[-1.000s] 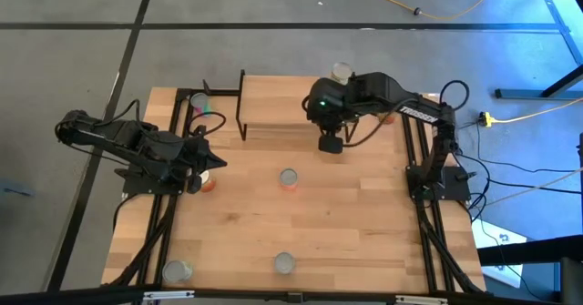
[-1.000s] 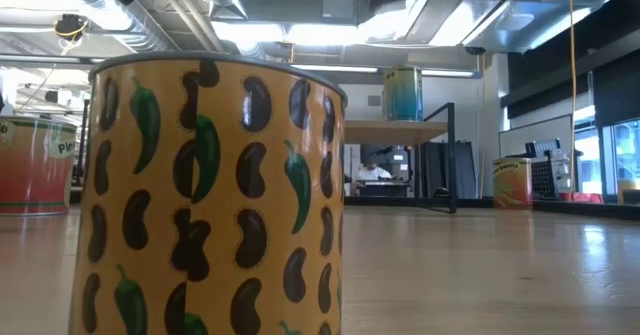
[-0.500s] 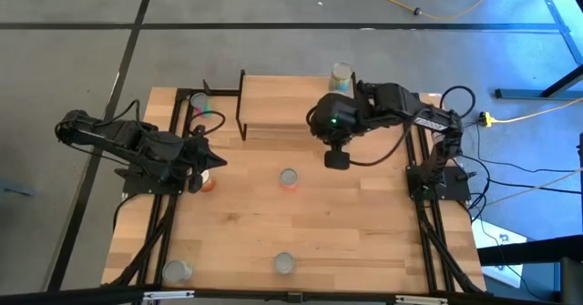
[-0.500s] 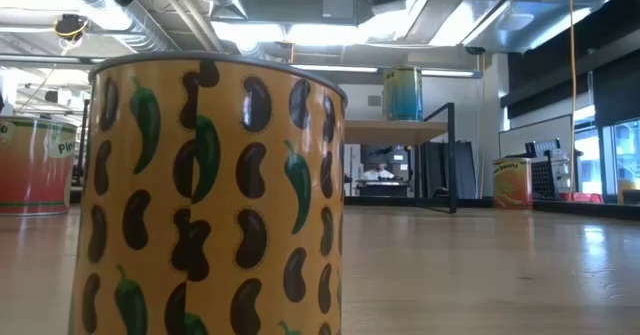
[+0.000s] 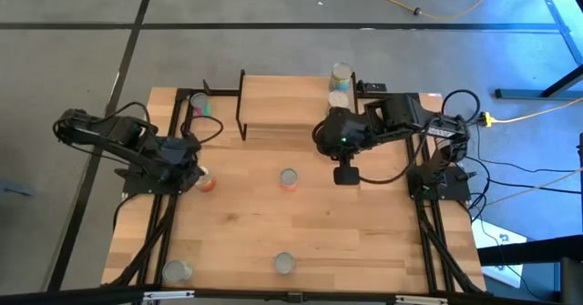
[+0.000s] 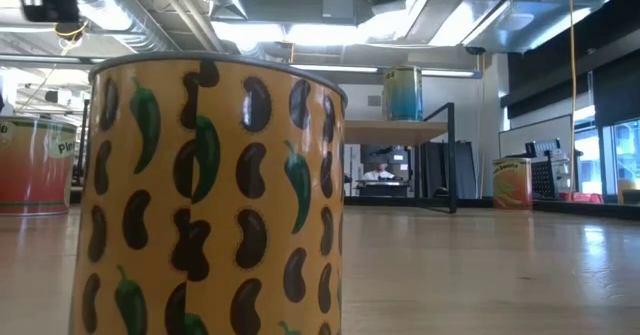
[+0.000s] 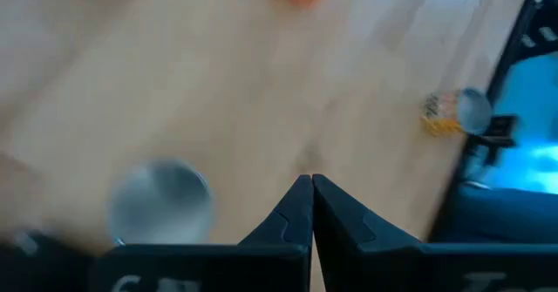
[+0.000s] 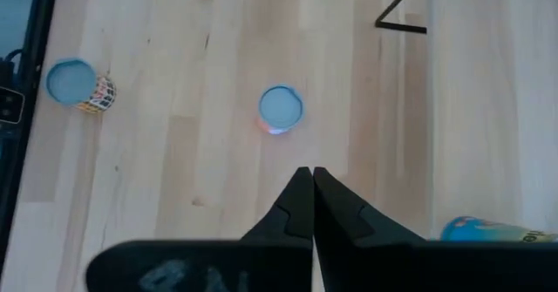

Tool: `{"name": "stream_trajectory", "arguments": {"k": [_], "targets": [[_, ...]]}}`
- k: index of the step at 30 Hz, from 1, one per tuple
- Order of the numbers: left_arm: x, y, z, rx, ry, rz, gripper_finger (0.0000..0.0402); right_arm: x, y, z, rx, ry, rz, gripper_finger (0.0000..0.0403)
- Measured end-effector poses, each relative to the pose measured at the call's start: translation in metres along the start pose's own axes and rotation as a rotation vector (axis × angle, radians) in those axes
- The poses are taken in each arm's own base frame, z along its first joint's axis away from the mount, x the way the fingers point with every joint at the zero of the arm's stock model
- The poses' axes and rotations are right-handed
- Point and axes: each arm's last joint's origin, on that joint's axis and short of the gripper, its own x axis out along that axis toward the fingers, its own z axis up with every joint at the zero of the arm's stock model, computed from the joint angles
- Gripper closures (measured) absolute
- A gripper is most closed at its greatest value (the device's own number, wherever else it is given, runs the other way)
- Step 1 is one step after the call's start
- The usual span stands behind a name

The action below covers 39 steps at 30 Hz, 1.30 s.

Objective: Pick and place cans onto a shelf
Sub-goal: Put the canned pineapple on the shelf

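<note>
The shelf [image 5: 282, 105] stands at the table's far side, and a teal can [image 5: 342, 73] stands on its right end; the can also shows in the low view [image 6: 403, 93]. An orange can [image 5: 288, 179] stands at mid-table. Another orange can [image 5: 209, 183] stands beside my left gripper [image 5: 194, 171], which is shut and empty [image 7: 311, 184] above the table. My right gripper [image 5: 346, 173] is shut and empty [image 8: 305, 175], in front of the shelf and right of the middle can [image 8: 281, 109]. A yellow bean-patterned can [image 6: 210, 195] stands at the near edge [image 5: 284, 264].
A can [image 5: 176, 270] stands at the near left corner and a teal-green one [image 5: 199, 105] at the far left beside the shelf's black legs [image 5: 241, 105]. Bare wood lies between the middle can and the near edge. A cable hangs by the right arm's base [image 5: 437, 173].
My right gripper has drawn away from the shelf toward the table's near edge and a little to the right, staying shut. My left gripper has pulled back toward the table's left edge and tipped downward beside the orange can. No can has moved.
</note>
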Motion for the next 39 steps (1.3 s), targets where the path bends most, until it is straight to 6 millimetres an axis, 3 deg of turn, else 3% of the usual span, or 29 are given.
{"name": "stream_trajectory", "arguments": {"k": [8, 15, 21, 32, 39], "targets": [[0.006, -0.002, -0.003, -0.19, 0.117, -0.018, 0.0377, -0.001, 0.0, 0.0, -0.027, -0.002, -0.002, 0.0399], [0.016, -0.004, -0.002, -0.195, 0.142, 0.058, 0.0345, -0.001, 0.0, 0.0, -0.046, -0.003, -0.002, 0.0399], [0.028, -0.006, 0.001, -0.123, 0.126, 0.174, 0.0346, -0.001, 0.0, 0.0, -0.052, -0.003, -0.002, 0.0399], [0.055, -0.01, 0.003, -0.301, 0.155, 0.417, 0.0348, 0.0, 0.0, 0.0, -0.061, -0.003, 0.013, 0.0398], [0.074, -0.014, 0.005, -0.291, 0.194, 0.509, 0.0348, 0.0, 0.001, 0.0, -0.086, -0.006, 0.059, 0.0399]]}}
